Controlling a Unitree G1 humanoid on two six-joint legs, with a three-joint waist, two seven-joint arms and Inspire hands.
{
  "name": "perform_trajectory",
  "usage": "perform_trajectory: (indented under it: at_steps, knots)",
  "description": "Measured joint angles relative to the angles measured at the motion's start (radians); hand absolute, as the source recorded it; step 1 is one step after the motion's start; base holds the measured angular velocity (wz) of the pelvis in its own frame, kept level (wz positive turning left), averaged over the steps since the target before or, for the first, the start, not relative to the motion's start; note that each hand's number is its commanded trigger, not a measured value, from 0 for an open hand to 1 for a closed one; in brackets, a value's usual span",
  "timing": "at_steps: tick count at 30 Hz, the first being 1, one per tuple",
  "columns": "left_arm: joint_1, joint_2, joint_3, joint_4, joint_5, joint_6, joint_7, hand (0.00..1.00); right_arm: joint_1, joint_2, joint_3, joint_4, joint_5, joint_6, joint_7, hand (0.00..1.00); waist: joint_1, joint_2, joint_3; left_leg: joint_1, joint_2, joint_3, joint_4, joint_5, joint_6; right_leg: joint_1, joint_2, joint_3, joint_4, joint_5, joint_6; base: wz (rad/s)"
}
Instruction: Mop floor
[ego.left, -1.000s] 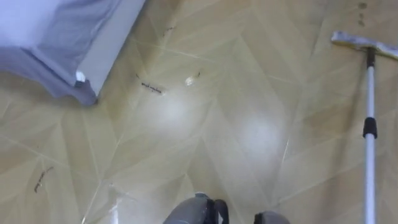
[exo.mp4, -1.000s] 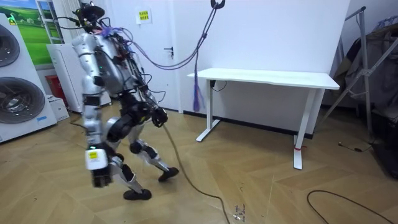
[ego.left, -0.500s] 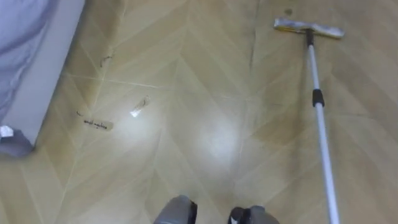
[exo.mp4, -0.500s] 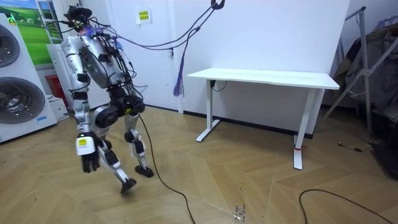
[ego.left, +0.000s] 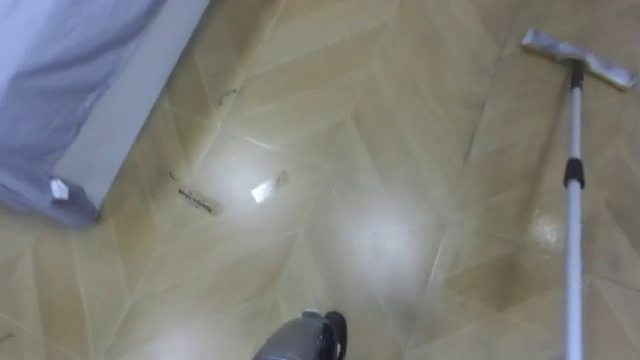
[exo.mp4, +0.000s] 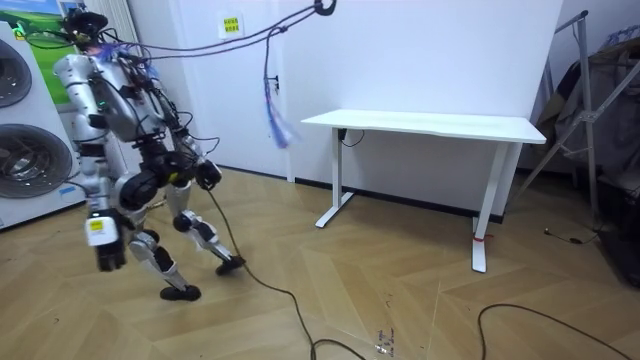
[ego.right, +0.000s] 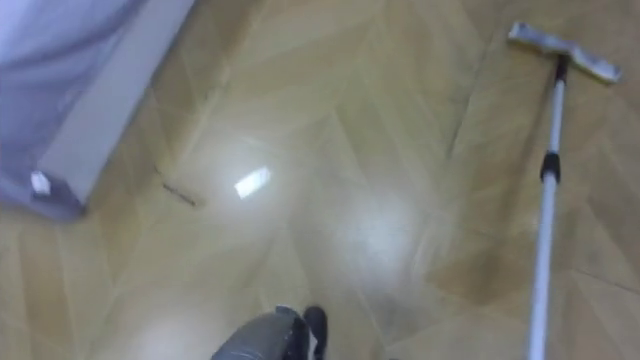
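Lower end of mop (ego.left: 572, 190) beyond bottom edge.

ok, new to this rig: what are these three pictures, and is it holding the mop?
This is a two-legged humanoid robot with five-fingered hands. The room view comes from a camera standing off in the room. It shows the robot mid-step on a wooden floor, next to stacked washing machines, with a white desk on the room view's right. One hand hangs low beside its leg. The two eye views come from a stereo camera on its head, looking down. They show the mop slanting down to the floor at the robot's right, with the mop head away from it and the hand holding it out of view. At the left is a grey-blue cover, and a small white scrap lies on the floor between.
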Motion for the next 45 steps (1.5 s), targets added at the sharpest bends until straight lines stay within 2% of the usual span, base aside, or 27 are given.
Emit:
perform_trajectory:
  at_steps: [1, 4, 6, 9, 10, 12, 14, 16, 17, 18, 19, 20, 22, 24, 25, 26, 28, 29, 31, 33, 35, 36, 38, 40, 41, 42, 45]
  knots:
    - [-0.003, 0.0, 0.0, 0.0, 0.005, -0.002, 0.003, 0.0, 0.017, 0.007, 0.0, 0.0, -0.004, -0.002, -0.008, 1.0, -0.011, 0.004, 0.0007, 0.01, -0.005, -0.01, 0.0, -0.006, 0.001, -0.012, 0.002, 0.007, 0.02, 0.013, 0.001, -0.11]
    - [-0.007, -0.01, -0.005, 0.002, 0.005, -0.006, 0.017, 0.0, 0.04, 0.071, 0.0, -0.012, -0.005, -0.009, -0.055, 1.0, -0.043, 0.037, 0.0158, 0.045, -0.011, -0.071, 0.003, -0.037, -0.007, -0.115, 0.02, 0.0, 0.046, -0.009, -0.003, -0.47]
    - [-0.007, -0.032, -0.001, 0.018, 0.012, -0.006, 0.024, 0.0, 0.031, 0.099, -0.011, -0.029, -0.012, -0.009, -0.074, 1.0, -0.049, 0.052, 0.0188, 0.074, -0.019, -0.114, -0.022, -0.041, -0.016, -0.159, 0.017, -0.01, -0.116, -0.043, -0.009, -0.52]
    - [0.014, -0.038, 0.002, 0.018, 0.014, 0.006, 0.036, 0.0, 0.009, 0.106, -0.02, -0.036, -0.03, 0.007, -0.076, 1.0, -0.032, 0.032, 0.0216, 0.114, -0.031, -0.137, -0.037, -0.065, -0.038, -0.129, 0.017, -0.017, -0.422, -0.026, -0.029, -0.37]
    - [0.015, -0.036, 0.005, 0.017, 0.014, 0.009, 0.038, 0.0, 0.002, 0.103, -0.028, -0.039, -0.048, 0.016, -0.076, 1.0, -0.03, 0.031, 0.0241, 0.118, -0.03, -0.143, -0.027, -0.074, -0.044, -0.125, 0.017, -0.027, -0.428, 0.001, -0.035, -0.07]
    - [0.018, -0.031, 0.016, 0.019, 0.012, 0.026, 0.042, 0.0, -0.042, 0.089, -0.052, -0.043, -0.078, 0.051, -0.075, 1.0, -0.018, 0.03, 0.0232, 0.123, -0.016, -0.166, 0.006, -0.092, -0.07, -0.102, 0.016, -0.068, -0.418, -0.018, -0.064, 0.05]
    - [0.02, -0.003, 0.017, 0.02, -0.015, 0.035, 0.043, 0.0, -0.161, 0.045, -0.051, -0.025, -0.09, 0.091, -0.052, 1.0, 0.012, -0.006, 0.0265, 0.087, 0.007, -0.157, 0.142, -0.096, -0.101, -0.094, 0.015, -0.095, -0.355, -0.08, -0.097, 0.05]
    - [0.02, 0.023, 0.015, 0.02, -0.067, 0.034, 0.045, 0.0, -0.274, -0.012, -0.04, -0.025, -0.091, 0.089, -0.027, 1.0, 0.035, -0.035, 0.0308, 0.018, 0.04, -0.126, 0.304, -0.055, -0.159, -0.101, 0.027, -0.103, -0.302, -0.125, -0.105, 0.03]
    - [0.023, 0.047, 0.011, 0.017, -0.102, 0.035, 0.047, 0.0, -0.352, -0.045, -0.012, -0.03, -0.089, 0.07, -0.019, 1.0, 0.058, -0.054, 0.0328, -0.03, 0.058, -0.118, 0.401, -0.001, -0.182, -0.104, 0.042, -0.097, -0.275, -0.142, -0.118, -0.08]
    - [0.034, 0.068, 0.004, 0.014, -0.118, 0.033, 0.051, 0.0, -0.413, -0.063, 0.003, -0.043, -0.083, 0.05, -0.019, 1.0, 0.078, -0.075, 0.0366, -0.074, 0.083, -0.107, 0.481, 0.06, -0.187, -0.102, 0.059, -0.096, -0.261, -0.155, -0.131, -0.07]
    - [0.04, 0.076, -0.001, 0.013, -0.122, 0.033, 0.054, 0.0, -0.435, -0.068, 0.012, -0.055, -0.076, 0.042, -0.018, 1.0, 0.086, -0.084, 0.0392, -0.091, 0.091, -0.105, 0.506, 0.082, -0.189, -0.097, 0.066, -0.096, -0.26, -0.161, -0.135, 0.0]
    - [0.051, 0.082, -0.002, 0.013, -0.12, 0.035, 0.055, 0.0, -0.479, -0.084, 0.013, -0.065, -0.046, 0.056, -0.002, 1.0, 0.093, -0.102, 0.042, -0.119, 0.101, -0.109, 0.503, 0.079, -0.187, -0.085, 0.075, -0.098, -0.262, -0.165, -0.136, 0.13]
    - [0.058, 0.081, -0.002, 0.019, -0.106, 0.054, 0.043, 0.0, -0.48, -0.09, 0.01, -0.057, -0.015, 0.064, 0.003, 1.0, 0.113, -0.114, 0.0453, -0.14, 0.102, -0.106, 0.387, 0.053, -0.158, -0.049, 0.078, -0.099, -0.285, -0.176, -0.136, 0.24]
    - [0.062, 0.078, -0.002, 0.017, -0.093, 0.064, 0.03, 0.0, -0.447, -0.073, 0.009, -0.067, -0.011, 0.049, 0.004, 1.0, 0.114, -0.11, 0.0441, -0.141, 0.104, -0.092, 0.171, 0.056, -0.159, -0.008, 0.077, -0.109, -0.33, -0.185, -0.125, 0.22]
    - [0.06, 0.076, -0.001, 0.02, -0.087, 0.064, 0.022, 0.0, -0.421, -0.064, 0.01, -0.067, -0.011, 0.041, 0.015, 1.0, 0.114, -0.098, 0.0412, -0.144, 0.103, -0.084, 0.044, 0.083, -0.141, 0.02, 0.073, -0.12, -0.357, -0.192, -0.117, 0.19]
    - [0.056, 0.074, -0.001, 0.023, -0.082, 0.063, 0.015, 0.0, -0.381, -0.06, 0.011, -0.063, -0.011, 0.037, 0.031, 1.0, 0.108, -0.094, 0.0364, -0.144, 0.092, -0.07, 0.015, 0.11, -0.119, 0.042, 0.048, -0.128, -0.363, -0.213, -0.101, 0.33]
    - [0.028, 0.059, 0.0, 0.02, -0.069, 0.055, 0.011, 0.0, -0.288, -0.059, 0.01, -0.058, -0.005, 0.029, 0.045, 1.0, 0.079, -0.066, 0.0237, -0.117, 0.088, -0.011, 0.015, 0.089, -0.076, 0.079, 0.012, -0.132, -0.354, -0.245, -0.065, 0.85]
    - [0.006, 0.042, -0.002, 0.017, -0.06, 0.044, 0.009, 0.0, -0.233, -0.052, 0.01, -0.039, -0.001, 0.023, 0.042, 1.0, 0.069, -0.057, 0.0229, -0.09, 0.071, 0.016, 0.01, 0.075, -0.051, 0.076, -0.006, -0.091, -0.309, -0.243, -0.055, 0.77]
    - [-0.011, 0.025, 0.002, 0.016, -0.05, 0.033, 0.008, 0.0, -0.165, -0.028, 0.011, -0.014, -0.005, 0.022, 0.032, 1.0, 0.062, -0.048, 0.0182, -0.049, 0.051, 0.046, 0.011, 0.042, -0.029, 0.054, -0.019, -0.037, -0.211, -0.206, -0.016, 0.17]
    - [-0.014, 0.012, 0.0, 0.014, -0.051, 0.028, 0.01, 0.0, -0.091, 0.009, 0.011, -0.013, -0.02, 0.015, -0.005, 1.0, 0.01, -0.022, 0.0077, -0.017, 0.022, 0.035, 0.015, 0.022, -0.015, 0.053, -0.022, -0.013, -0.147, -0.147, 0.0, 0.21]
    - [-0.02, 0.01, -0.003, 0.015, -0.041, 0.026, 0.013, 0.0, -0.05, 0.048, 0.012, -0.013, -0.021, 0.002, -0.033, 1.0, -0.014, -0.01, 0.0084, 0.003, -0.001, -0.014, 0.017, 0.022, -0.014, 0.039, -0.018, 0.003, -0.107, -0.097, -0.004, 0.11]
    - [-0.021, 0.008, -0.003, 0.015, -0.032, 0.023, 0.015, 0.0, -0.042, 0.059, 0.012, -0.013, -0.021, -0.002, -0.04, 1.0, -0.019, -0.008, 0.0106, 0.008, -0.01, -0.043, 0.013, 0.022, -0.014, 0.03, -0.016, 0.004, -0.107, -0.096, -0.007, -0.29]
    - [-0.022, -0.018, -0.003, 0.017, -0.01, 0.02, 0.02, 0.0, -0.04, 0.073, 0.023, -0.014, -0.018, -0.017, -0.067, 1.0, -0.028, 0.021, 0.0293, 0.029, -0.033, -0.136, 0.007, 0.022, -0.014, -0.039, -0.005, -0.004, -0.137, -0.123, -0.006, -0.56]
    - [-0.021, -0.035, -0.001, 0.022, 0.012, 0.016, 0.024, 0.0, -0.036, 0.078, 0.022, -0.017, -0.032, -0.022, -0.083, 1.0, -0.027, 0.035, 0.0286, 0.049, -0.047, -0.195, -0.009, 0.011, -0.034, -0.083, 0.001, -0.002, -0.259, -0.13, -0.007, -0.49]
    - [-0.02, -0.033, 0.0, 0.026, 0.026, 0.017, 0.026, 0.0, -0.037, 0.091, 0.02, -0.024, -0.051, -0.022, -0.097, 1.0, -0.025, 0.03, 0.028, 0.057, -0.051, -0.203, -0.012, -0.005, -0.061, -0.086, -0.004, 0.002, -0.386, -0.113, -0.005, -0.25]
    - [-0.02, -0.029, 0.002, 0.028, 0.025, 0.019, 0.032, 0.0, -0.039, 0.101, 0.018, -0.027, -0.058, -0.022, -0.102, 1.0, -0.03, 0.021, 0.0337, 0.059, -0.054, -0.207, -0.001, -0.025, -0.083, -0.09, -0.01, -0.018, -0.393, -0.075, -0.031, -0.14]
    - [-0.019, -0.026, 0.001, 0.026, 0.017, 0.031, 0.031, 0.0, -0.071, 0.106, -0.001, -0.038, -0.045, 0.013, -0.099, 1.0, -0.015, 0.017, 0.0315, 0.055, -0.02, -0.186, 0.054, -0.04, -0.11, -0.069, 0.002, -0.062, -0.378, -0.092, -0.065, 0.05]
